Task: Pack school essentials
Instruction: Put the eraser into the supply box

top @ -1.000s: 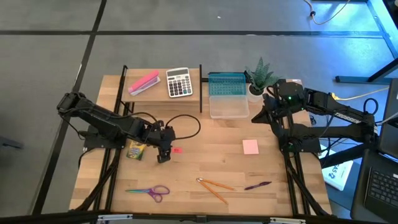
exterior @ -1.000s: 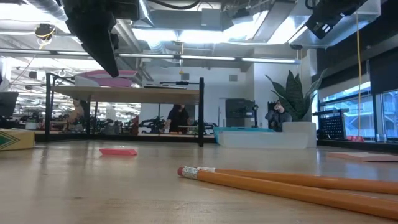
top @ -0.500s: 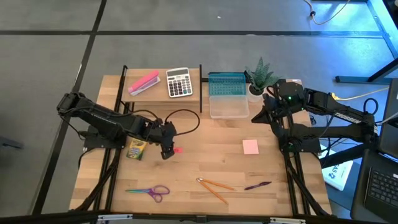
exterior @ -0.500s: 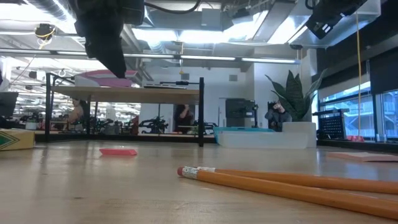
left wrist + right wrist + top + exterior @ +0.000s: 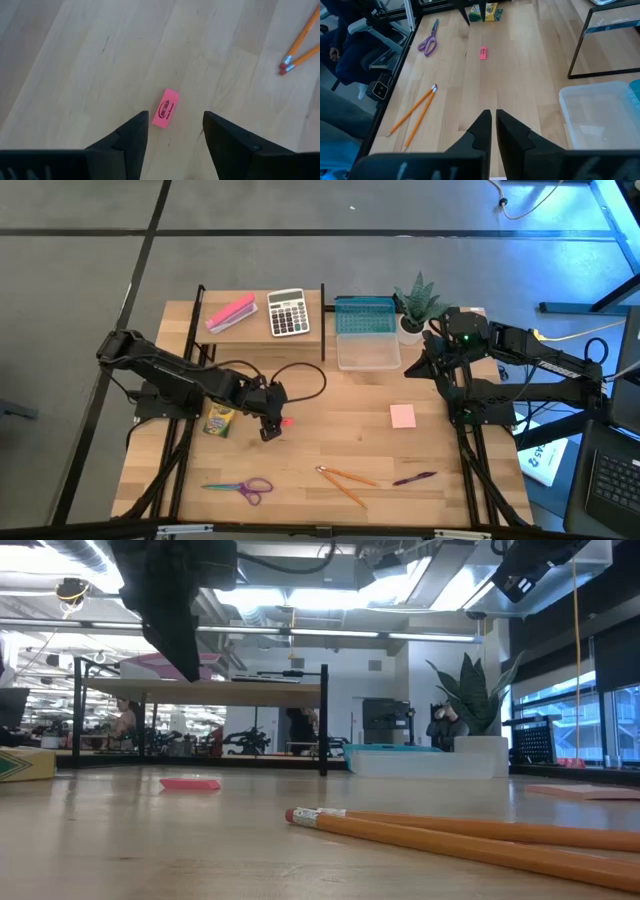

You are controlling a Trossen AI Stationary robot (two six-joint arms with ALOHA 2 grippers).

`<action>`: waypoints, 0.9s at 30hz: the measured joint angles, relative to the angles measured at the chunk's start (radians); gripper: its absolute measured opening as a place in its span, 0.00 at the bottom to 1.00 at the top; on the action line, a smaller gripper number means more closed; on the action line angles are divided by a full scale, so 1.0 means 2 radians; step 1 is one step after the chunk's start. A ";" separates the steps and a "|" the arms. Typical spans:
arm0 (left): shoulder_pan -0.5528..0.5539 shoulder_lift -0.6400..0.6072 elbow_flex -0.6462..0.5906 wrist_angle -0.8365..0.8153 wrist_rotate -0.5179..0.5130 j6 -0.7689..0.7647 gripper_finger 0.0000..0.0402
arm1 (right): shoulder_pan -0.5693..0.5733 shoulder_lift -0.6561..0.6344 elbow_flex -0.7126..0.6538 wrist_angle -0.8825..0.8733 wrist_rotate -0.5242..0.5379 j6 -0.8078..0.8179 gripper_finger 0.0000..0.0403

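L gripper (image 5: 172, 132) released, empty, hovering over small flat pink-red rubber eraser (image 5: 165, 108) mid-desk, toward L edge. R gripper (image 5: 493, 125) clenched, empty, parked near R edge. Risk: off-centre descent, pad nudges eraser, pinch missed.

eraser (image 5: 165, 107): its print is too small to read
left claw (image 5: 268, 427): covers part of the eraser from above; tips in sight in the low view
crayon box (image 5: 27, 764): cut by the low view's edge
pencils (image 5: 470, 838): tips run out of the low view
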 joint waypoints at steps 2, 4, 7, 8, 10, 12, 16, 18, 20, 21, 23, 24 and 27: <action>-0.003 0.016 0.000 0.008 0.001 0.009 0.47 | 0.000 0.000 0.000 0.001 0.000 0.001 0.07; -0.006 0.032 0.000 0.016 0.001 0.017 0.48 | 0.000 0.000 0.000 0.003 0.000 0.000 0.07; -0.006 0.050 0.000 0.023 0.001 0.025 0.51 | 0.000 0.000 0.000 0.003 0.000 0.000 0.07; -0.006 0.056 0.000 0.023 0.002 0.025 0.52 | 0.000 0.000 0.000 0.003 0.000 0.000 0.07; -0.005 0.067 0.000 0.024 0.002 0.028 0.53 | 0.000 0.000 0.000 0.003 0.000 0.000 0.07; -0.005 0.078 0.000 0.026 0.002 0.033 0.53 | 0.000 0.000 0.000 0.003 0.000 0.000 0.07; -0.005 0.104 0.000 0.028 0.004 0.047 0.53 | 0.000 0.000 0.000 0.003 0.000 0.001 0.07; -0.005 0.115 0.000 0.029 0.004 0.046 0.53 | 0.000 0.000 0.000 0.003 0.000 0.000 0.07; -0.003 0.124 0.000 0.030 0.004 0.047 0.53 | 0.000 0.000 0.000 0.003 0.000 0.000 0.07; -0.002 0.129 0.000 0.030 0.004 0.050 0.53 | 0.000 0.000 0.000 0.003 0.000 0.001 0.07; 0.001 0.135 0.000 0.035 0.004 0.059 0.53 | 0.000 0.000 0.000 0.003 0.000 0.000 0.07; 0.002 0.138 0.000 0.037 0.005 0.065 0.53 | 0.000 0.000 0.000 0.003 0.000 0.000 0.07; 0.008 0.148 0.000 0.049 0.016 0.080 0.53 | 0.000 0.000 0.000 0.003 0.000 0.000 0.07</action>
